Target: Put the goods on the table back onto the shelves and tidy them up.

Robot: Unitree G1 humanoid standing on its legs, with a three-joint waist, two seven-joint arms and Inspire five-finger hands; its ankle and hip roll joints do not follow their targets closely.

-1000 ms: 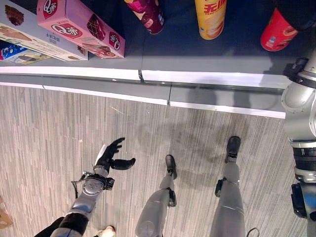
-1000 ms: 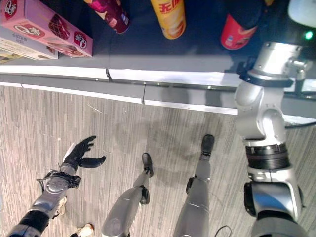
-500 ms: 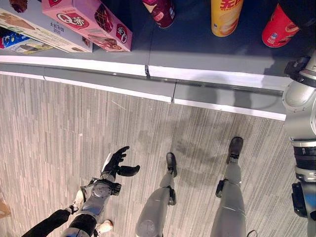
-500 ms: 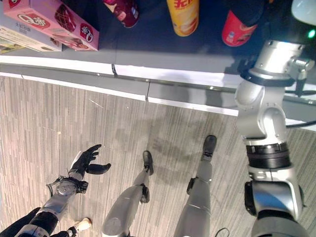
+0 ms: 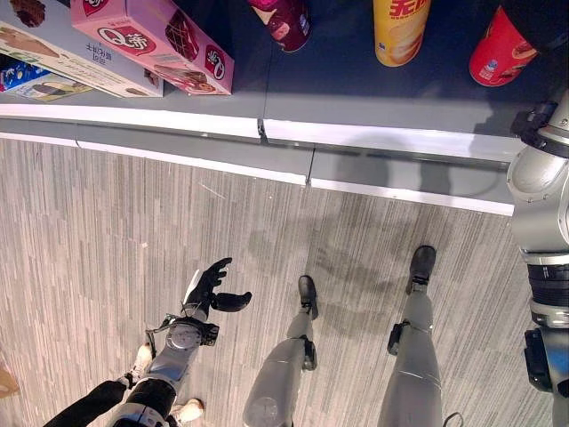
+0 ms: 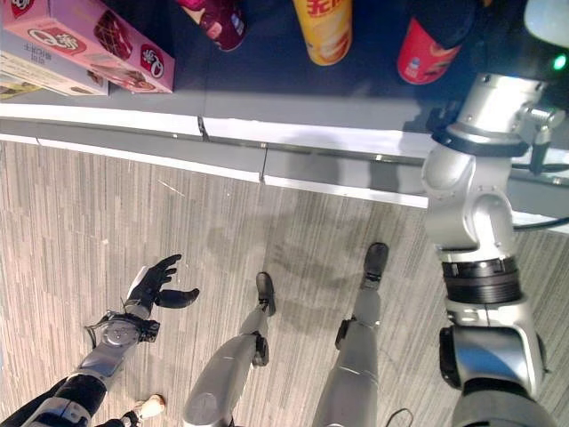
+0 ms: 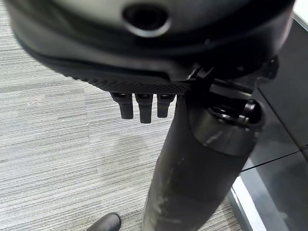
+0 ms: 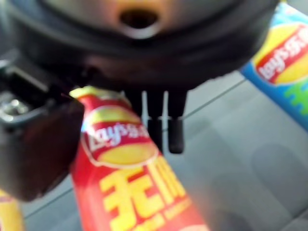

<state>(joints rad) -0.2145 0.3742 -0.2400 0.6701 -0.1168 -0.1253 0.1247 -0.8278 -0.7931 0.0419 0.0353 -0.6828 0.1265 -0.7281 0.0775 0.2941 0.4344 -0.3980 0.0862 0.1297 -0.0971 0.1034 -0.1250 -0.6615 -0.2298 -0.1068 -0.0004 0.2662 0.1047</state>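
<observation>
here the right hand [image 8: 159, 115], fingers nearly closed, sits by the red can [image 8: 130, 187] on the shelf [image 5: 373, 142], upper right; judging, straightening it comes next.

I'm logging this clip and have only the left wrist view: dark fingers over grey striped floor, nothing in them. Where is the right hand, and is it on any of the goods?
Observer: The right hand is up at the shelf, close against a red can. I can't tell whether it grips the can.
Operator: What else is on that shelf?
Observer: A yellow can and a dark red can stand to the left of the red one. Farther left, a pink box lies on flat boxes.
Operator: How does my left hand sit relative to all that?
Observer: The left hand hangs open, low over the floor, short of the shelf.
</observation>
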